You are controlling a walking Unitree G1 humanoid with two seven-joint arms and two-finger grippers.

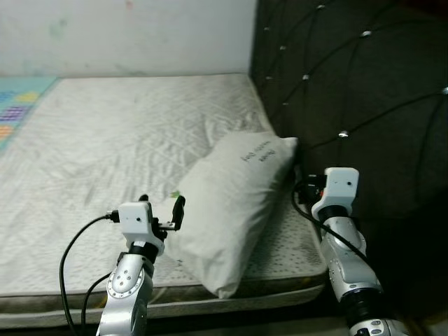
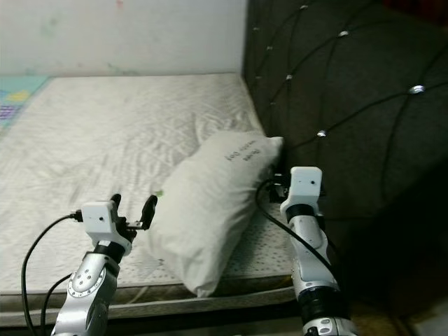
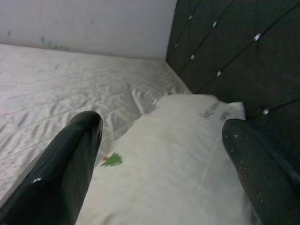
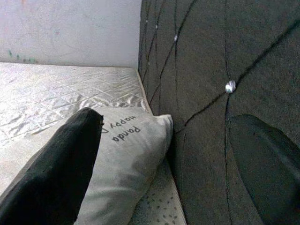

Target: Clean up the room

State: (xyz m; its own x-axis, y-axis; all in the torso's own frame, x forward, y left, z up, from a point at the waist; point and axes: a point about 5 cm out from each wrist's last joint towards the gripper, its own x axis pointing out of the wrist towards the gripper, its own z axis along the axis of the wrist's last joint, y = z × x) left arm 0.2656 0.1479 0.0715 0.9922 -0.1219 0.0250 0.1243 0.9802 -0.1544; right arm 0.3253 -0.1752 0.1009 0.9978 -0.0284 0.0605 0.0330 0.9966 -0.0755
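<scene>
The left gripper (image 1: 162, 208) is at the near left of the bed. Its two black fingers (image 3: 61, 168) are spread wide apart. They hold nothing. One finger tip is just beside the near left side of the pillow (image 1: 234, 210). I cannot tell if it touches.

The right gripper (image 4: 164, 164) is on the right, raised near the pillow and the headboard (image 1: 364, 91). Its fingers are wide apart too and hold nothing. One finger (image 4: 56, 173) is over the pillow side. The other finger (image 4: 267, 164) is in front of the dark headboard.

The pillow is white and puffy. It lies slanted on the near right part of the mattress (image 1: 105, 140). Its far corner is by the headboard, and its near corner reaches the near edge of the mattress. There is small dark writing (image 1: 257, 152) near its far end. A tiny green mark (image 3: 112, 160) sits on the pillow by the left gripper.

The mattress is white with a stitched pattern and some wrinkles. The headboard is dark and padded, with shiny buttons (image 1: 343, 134). It stands along the right side. A pale wall (image 1: 126, 35) is at the far side. A mat (image 1: 17, 105) with colored squares peeks in at the far left.
</scene>
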